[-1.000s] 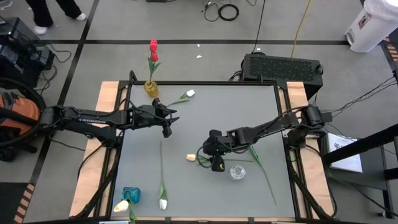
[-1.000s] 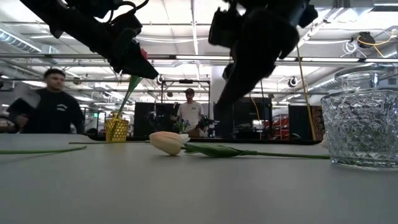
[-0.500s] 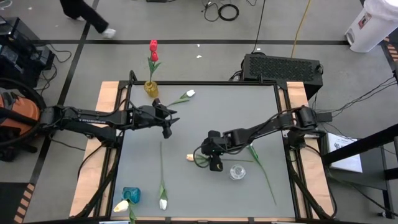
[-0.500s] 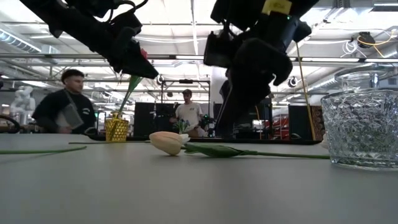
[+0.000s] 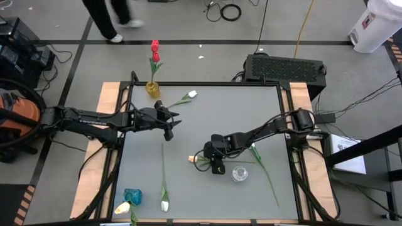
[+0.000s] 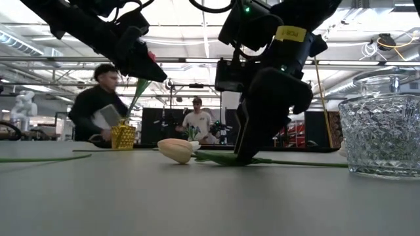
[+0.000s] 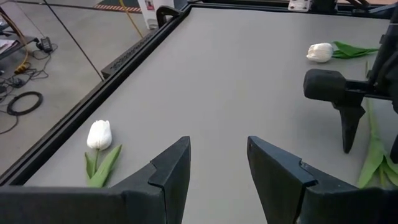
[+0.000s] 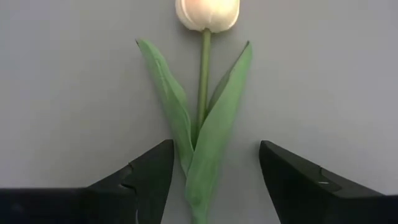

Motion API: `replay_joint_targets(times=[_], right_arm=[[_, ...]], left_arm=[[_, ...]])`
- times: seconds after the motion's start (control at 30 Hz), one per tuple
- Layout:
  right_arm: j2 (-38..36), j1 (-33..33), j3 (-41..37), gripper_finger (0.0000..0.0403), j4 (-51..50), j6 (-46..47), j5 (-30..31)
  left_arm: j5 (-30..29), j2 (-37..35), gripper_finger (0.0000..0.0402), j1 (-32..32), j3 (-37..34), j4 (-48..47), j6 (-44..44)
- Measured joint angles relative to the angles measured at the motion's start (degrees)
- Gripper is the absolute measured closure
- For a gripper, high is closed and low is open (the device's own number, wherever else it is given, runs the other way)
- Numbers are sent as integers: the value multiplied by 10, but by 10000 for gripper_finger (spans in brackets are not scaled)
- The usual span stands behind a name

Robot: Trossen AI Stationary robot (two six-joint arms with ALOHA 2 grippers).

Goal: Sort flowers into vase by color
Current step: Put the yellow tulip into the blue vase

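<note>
Landmark: clear glass vase (image 5: 239, 173), near table's front-right.

Hidden/cut off: cream tulip (image 5: 193, 159) lies just left of the glass vase; its stem and leaves are partly under the right gripper (image 5: 217, 164) in high view; the bud, parts of the leaves and the stem's end show. In low view the gripper's dark bulk covers part of the stem (image 6: 295, 162). Yellow tulip (image 5: 123, 208) at front-left edge is partly cut off beside a blue vase (image 5: 132, 196). Person (image 6: 98, 111) in bkgd is blurred.

Right gripper: fingers spread wide, straddling the tulip's leaves (image 8: 205, 134), one finger each side, not pinching; tips at table level.

Left gripper (image 5: 168, 123): well left & back of the glass vase, above table, fingers apart, holding nothing.

Around: white tulip (image 5: 164, 205) w/ long stem left of the glass vase; another white one (image 5: 191, 94) at the back near a gold vase (image 5: 152, 88) w/ red tulips (image 5: 155, 50). A white tulip (image 5: 267, 172) lies right of the glass vase.

Vs 1 s ago: right gripper has dropped & shifted over the cream tulip's stem; left arm unchanged; person has walked rightward.
</note>
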Motion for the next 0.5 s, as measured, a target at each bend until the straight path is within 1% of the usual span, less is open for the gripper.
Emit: replay_joint_targets(times=[0.23,0.5], right_arm=[[0,5,0,178,-10,4,-2],[0,5,0,228,-11,29,-13]], left_arm=[[0,0,235,0,0,-1,0],[0,0,235,0,0,-1,0]])
